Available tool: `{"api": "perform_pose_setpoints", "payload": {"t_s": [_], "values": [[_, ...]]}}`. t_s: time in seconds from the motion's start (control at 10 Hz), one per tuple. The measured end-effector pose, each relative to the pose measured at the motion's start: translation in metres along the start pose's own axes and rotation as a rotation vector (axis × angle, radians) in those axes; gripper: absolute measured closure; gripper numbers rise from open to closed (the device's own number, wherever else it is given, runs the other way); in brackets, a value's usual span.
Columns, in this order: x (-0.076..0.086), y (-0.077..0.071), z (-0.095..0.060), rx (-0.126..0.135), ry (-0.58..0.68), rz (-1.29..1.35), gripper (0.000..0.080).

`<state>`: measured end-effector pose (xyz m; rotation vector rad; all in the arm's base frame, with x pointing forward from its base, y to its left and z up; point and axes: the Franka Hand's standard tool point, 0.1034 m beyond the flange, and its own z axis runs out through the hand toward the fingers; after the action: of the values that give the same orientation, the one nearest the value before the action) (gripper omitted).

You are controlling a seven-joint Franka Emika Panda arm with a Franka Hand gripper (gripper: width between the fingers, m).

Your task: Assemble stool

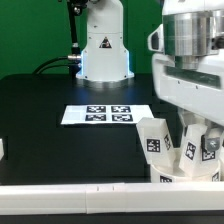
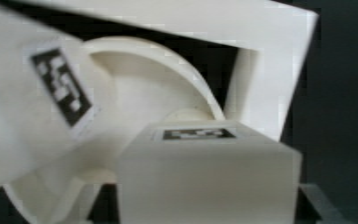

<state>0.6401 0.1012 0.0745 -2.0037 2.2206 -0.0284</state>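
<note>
Stool legs (image 1: pixel 153 140) partly hidden behind the end effector (image 1: pixel 190 128).

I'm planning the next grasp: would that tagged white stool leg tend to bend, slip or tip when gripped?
The leg looks chunky and blocky, so probably stiff. Its smooth white faces could slip somewhat. In the exterior view the legs stand narrow and slightly tilted, so a nudge might tip them.

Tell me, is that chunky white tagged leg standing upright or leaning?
Leaning. In the exterior view the chunky white tagged leg tilts toward that view's left, its top off-vertical.
</note>
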Motion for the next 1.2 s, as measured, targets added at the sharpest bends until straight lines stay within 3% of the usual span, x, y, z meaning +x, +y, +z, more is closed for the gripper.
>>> {"api": "perform_pose_setpoints", "payload": {"t_s": [0.1, 0.2, 0.5, 0.9, 1.2], "values": [[-0.004, 0.002, 0.003, 0.017, -0.006, 0.141, 0.0464], [-0.007, 0.005, 0.005, 0.006, -0.006, 0.165, 0.0464], [-0.007, 0.004, 0.004, 0.012, -0.013, 0.354, 0.0464], [-0.022, 0.009, 0.007, 0.101, -0.032, 0.546, 0.0464], [-0.022, 0.009, 0.007, 0.115, -0.027, 0.502, 0.0464]]}}
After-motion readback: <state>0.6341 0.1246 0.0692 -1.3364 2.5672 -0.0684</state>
